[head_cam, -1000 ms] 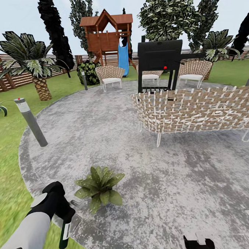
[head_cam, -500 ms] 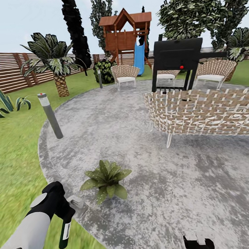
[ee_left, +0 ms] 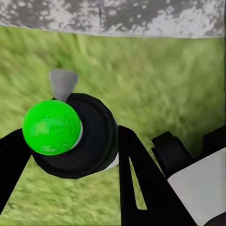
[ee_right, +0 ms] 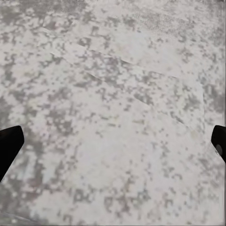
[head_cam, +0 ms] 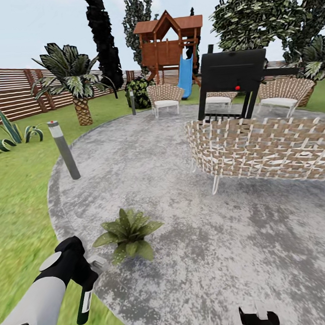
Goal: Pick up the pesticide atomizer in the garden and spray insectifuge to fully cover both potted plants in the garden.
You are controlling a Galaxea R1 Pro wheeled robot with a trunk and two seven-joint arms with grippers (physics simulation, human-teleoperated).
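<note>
My left gripper [head_cam: 85, 280] hangs low at the paved round's left edge, shut on the pesticide atomizer [head_cam: 84, 302], a dark green bottle with a white label pointing down. In the left wrist view the black fingers [ee_left: 134, 165] flank the atomizer's black top [ee_left: 89, 141], which carries a bright green ball, over grass. One potted plant [head_cam: 126, 234], a low green rosette, sits on the paving just right of and beyond that gripper, apart from it. The right gripper [head_cam: 258, 317] is at the bottom edge, and in its wrist view its gripper [ee_right: 113, 143] is open over bare speckled paving.
A grey bollard light [head_cam: 63, 149] stands at the round's left rim. A wicker sofa [head_cam: 262, 149] stands across the right, with a black grill [head_cam: 234, 81] and wicker chairs [head_cam: 164, 97] behind. Lawn [head_cam: 21, 205], a palm [head_cam: 79, 90], a striped-leaf plant [head_cam: 9, 136] and the slatted fence [head_cam: 14, 92] lie left.
The whole view has shifted as the camera moved: first the scene slid right, then the near things slightly back left and the far ones slightly further right. The left gripper keeps its hold on the atomizer in the same pose.
</note>
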